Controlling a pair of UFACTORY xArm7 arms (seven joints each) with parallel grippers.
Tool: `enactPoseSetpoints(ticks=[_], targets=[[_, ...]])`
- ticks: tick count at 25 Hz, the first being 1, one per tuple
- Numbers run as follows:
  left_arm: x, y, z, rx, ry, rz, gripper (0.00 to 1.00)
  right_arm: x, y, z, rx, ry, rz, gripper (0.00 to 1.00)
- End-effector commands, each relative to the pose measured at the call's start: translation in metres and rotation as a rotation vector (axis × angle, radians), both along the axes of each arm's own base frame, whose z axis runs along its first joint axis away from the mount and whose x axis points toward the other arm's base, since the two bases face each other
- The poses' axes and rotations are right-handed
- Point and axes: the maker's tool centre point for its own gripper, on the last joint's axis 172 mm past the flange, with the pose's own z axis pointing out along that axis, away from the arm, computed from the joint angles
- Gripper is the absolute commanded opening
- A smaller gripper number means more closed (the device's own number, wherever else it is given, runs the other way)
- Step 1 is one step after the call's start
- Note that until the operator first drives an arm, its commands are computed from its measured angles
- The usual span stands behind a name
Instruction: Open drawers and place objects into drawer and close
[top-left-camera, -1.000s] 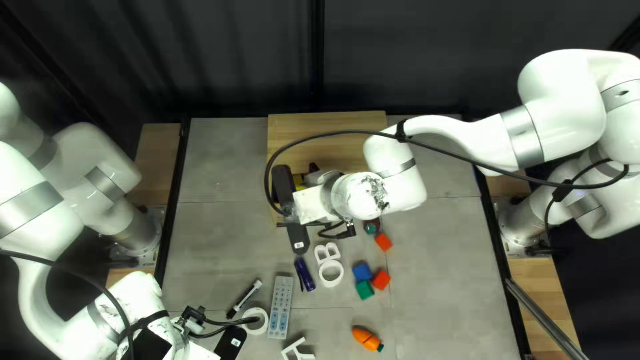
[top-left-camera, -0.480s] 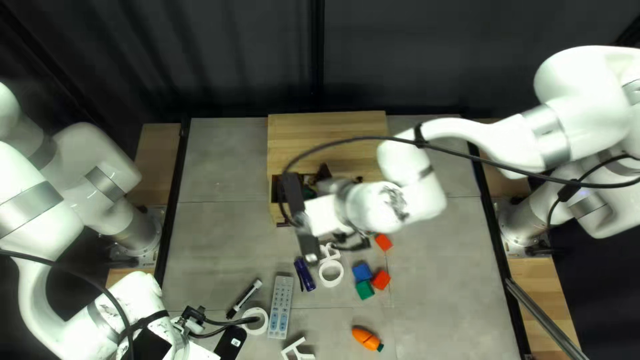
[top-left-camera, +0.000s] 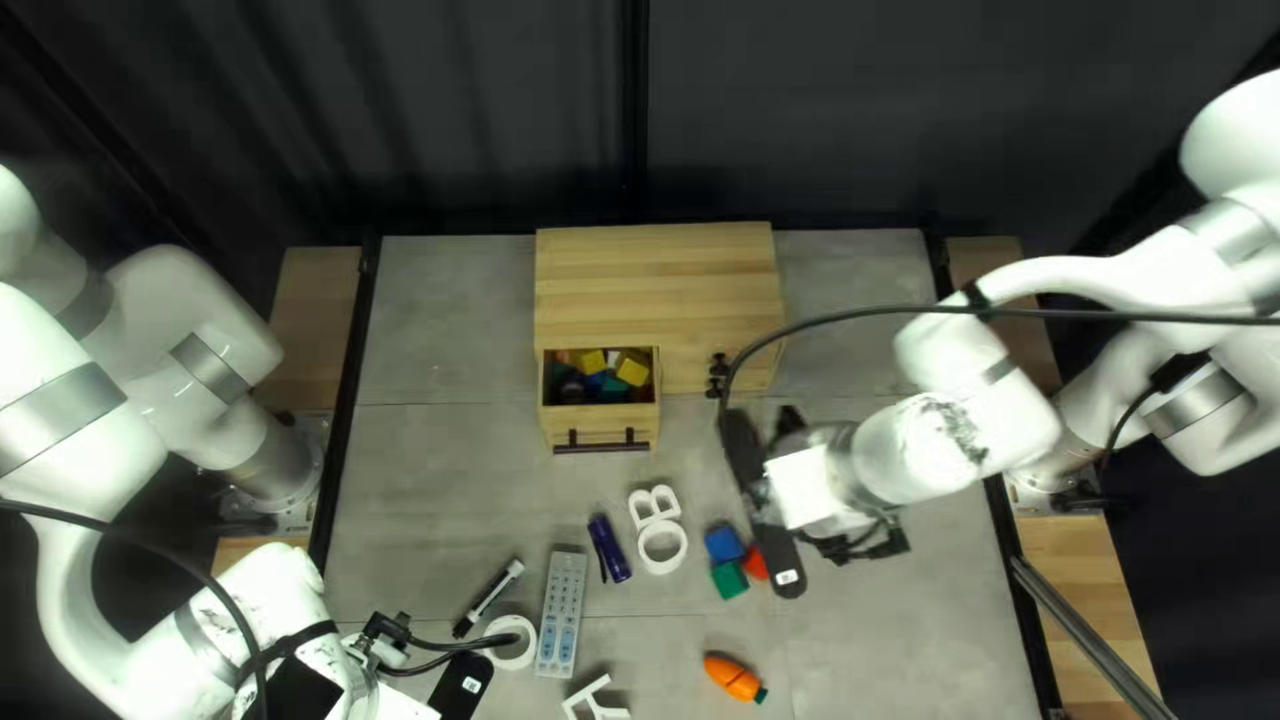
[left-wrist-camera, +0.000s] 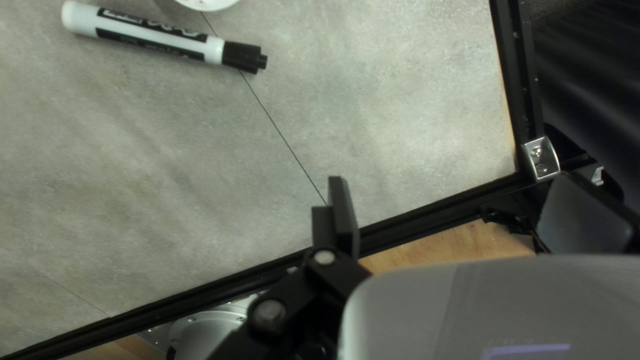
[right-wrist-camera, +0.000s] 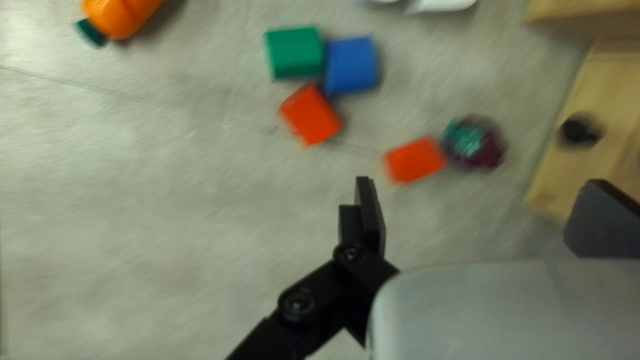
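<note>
- Right pincer [top-left-camera: 763, 496]: spread, with a red block [right-wrist-camera: 415, 160] ahead of it, beside a purple-and-green thing [right-wrist-camera: 473, 141].
- Left pincer [top-left-camera: 460, 684]: also spread, the marker [left-wrist-camera: 153, 35] ahead, well apart.
- The drawer [top-left-camera: 600, 424] stands open at the cabinet's [top-left-camera: 654, 280] front, well apart from both pincers.
- The right arm hides its fingertips in the top left view; the drawer's darker contents are hard to tell apart.
- Pale wood, dark bar handle [top-left-camera: 603, 442]; yellow and teal pieces inside.
</note>
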Motion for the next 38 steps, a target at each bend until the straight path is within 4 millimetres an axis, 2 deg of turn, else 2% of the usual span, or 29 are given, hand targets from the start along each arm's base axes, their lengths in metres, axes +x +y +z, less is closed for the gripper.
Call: enactPoseSetpoints(ticks=[1,6,15,23,27,38], targets=[[0.0,0.0,0.0,0.0,0.0,0.0,1.0,-0.002,-0.008,-0.014,0.04,0.128,-0.271,1.0],[0.0,0.0,0.0,0.0,0.0,0.0,1.0,0.006,-0.012,-0.025,0.025,0.197,-0.423,1.0],[0.0,0.0,0.0,0.0,0.0,0.0,1.0,0.022,-0.028,-0.078,-0.098,0.121,-0.483,1.0],[0.0,0.0,0.0,0.0,0.0,0.0,1.0,0.038,-0.045,-0.094,-0.228,0.062,-0.572,1.0],[0.0,0.0,0.0,0.0,0.0,0.0,1.0,0.043,-0.046,-0.105,-0.262,0.023,-0.615,1.0],[0.0,0.0,0.0,0.0,0.0,0.0,1.0,0.041,-0.045,-0.116,-0.304,-0.083,-0.672,1.0]])
